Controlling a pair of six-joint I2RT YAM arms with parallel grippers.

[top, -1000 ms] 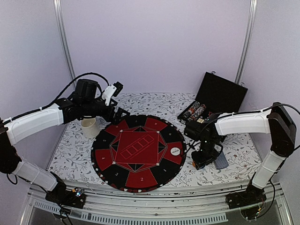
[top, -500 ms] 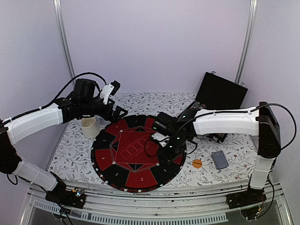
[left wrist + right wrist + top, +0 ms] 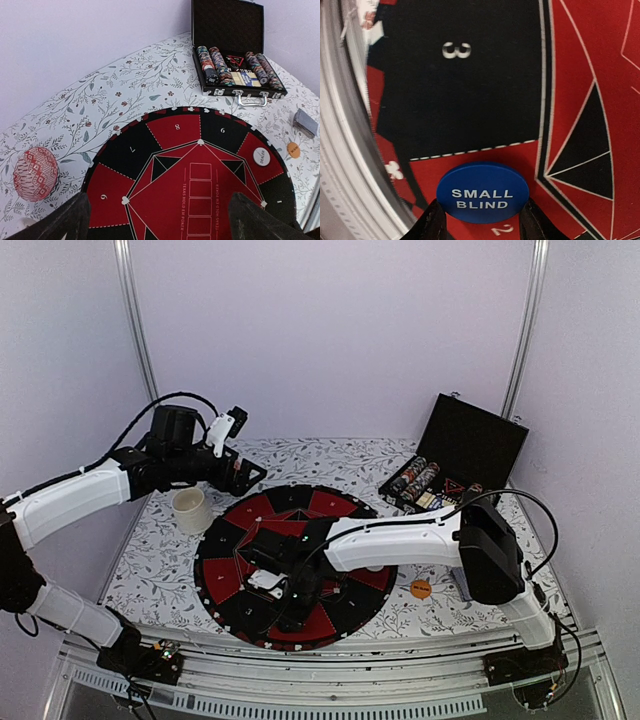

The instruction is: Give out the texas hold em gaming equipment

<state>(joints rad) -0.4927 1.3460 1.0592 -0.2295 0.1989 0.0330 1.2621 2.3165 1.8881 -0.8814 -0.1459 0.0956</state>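
Disc [image 3: 482, 192] marked SMALL BLIND is clamped in the right pincer [image 3: 482, 222] over the mat [image 3: 470, 100] — left pincer [image 3: 160, 216] is spread wide.

White cup [image 3: 190, 510] stands on the floral cloth [image 3: 150, 575] (pink patterned bowl [image 3: 35, 173] too).

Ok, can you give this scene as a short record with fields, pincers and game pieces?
Left pincer: open, empty, raised at back left
Right pincer: shut on the blue round "SMALL BLIND" disc, at the near edge of the round red and black poker mat
White round dealer disc: on the mat's right side
Orange round disc: on the flowered tablecloth, right of the mat
Grey-blue card deck: near the orange disc
Open black case: striped chips inside
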